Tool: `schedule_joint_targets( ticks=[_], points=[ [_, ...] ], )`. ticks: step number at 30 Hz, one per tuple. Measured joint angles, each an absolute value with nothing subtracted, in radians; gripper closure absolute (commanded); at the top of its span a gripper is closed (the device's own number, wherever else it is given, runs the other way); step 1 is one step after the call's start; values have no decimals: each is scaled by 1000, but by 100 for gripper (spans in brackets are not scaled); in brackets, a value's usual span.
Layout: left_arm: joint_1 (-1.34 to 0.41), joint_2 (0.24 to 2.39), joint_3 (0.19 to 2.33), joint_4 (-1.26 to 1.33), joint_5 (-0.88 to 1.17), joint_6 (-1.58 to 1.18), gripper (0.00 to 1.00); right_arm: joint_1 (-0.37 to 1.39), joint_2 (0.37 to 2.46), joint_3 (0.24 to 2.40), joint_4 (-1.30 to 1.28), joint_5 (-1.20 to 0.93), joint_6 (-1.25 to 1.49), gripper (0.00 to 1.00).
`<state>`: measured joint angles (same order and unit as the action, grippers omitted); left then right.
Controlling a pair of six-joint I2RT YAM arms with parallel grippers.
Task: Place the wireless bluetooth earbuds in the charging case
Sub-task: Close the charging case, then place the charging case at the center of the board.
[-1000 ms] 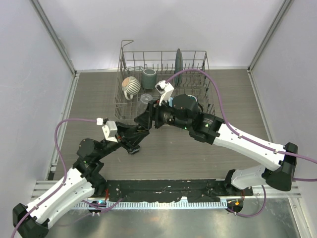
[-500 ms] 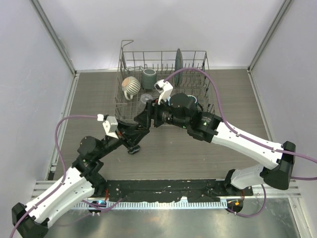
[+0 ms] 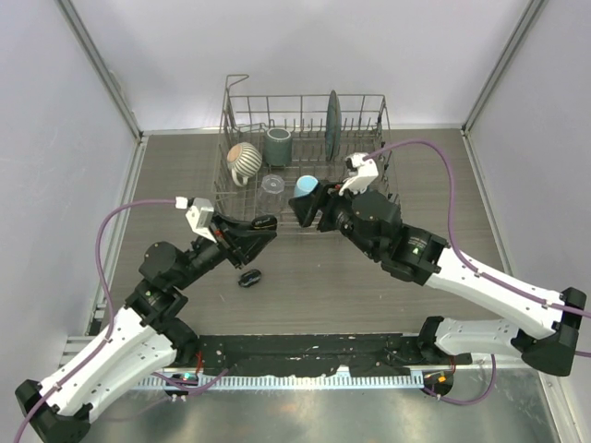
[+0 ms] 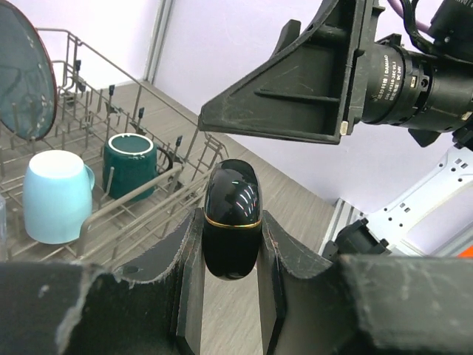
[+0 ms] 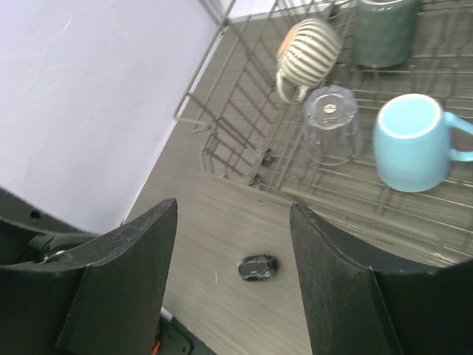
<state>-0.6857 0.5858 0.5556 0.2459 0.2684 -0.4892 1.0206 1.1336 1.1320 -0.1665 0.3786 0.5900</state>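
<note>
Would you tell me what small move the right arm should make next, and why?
Probably draw the right gripper further back to the right, away from the left gripper and the case. Its jaws stand open with nothing held between them in the wrist view, while the left gripper clamps the charging case, whose lid looks shut.

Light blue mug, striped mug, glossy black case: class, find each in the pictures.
light blue mug [image 5: 410,144], right wrist view, middle of its round top face.
striped mug [image 5: 309,50], right wrist view, its rounded side.
glossy black case [image 4: 231,220], left wrist view, front, by the gold band.
</note>
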Motion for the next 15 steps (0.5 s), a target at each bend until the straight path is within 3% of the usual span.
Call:
schedule_joint_targets(
  ticks=[15],
  points=[
    [-685,577,478,226,272,-675,100,983,973,997,-190,646,676,32]
  ],
)
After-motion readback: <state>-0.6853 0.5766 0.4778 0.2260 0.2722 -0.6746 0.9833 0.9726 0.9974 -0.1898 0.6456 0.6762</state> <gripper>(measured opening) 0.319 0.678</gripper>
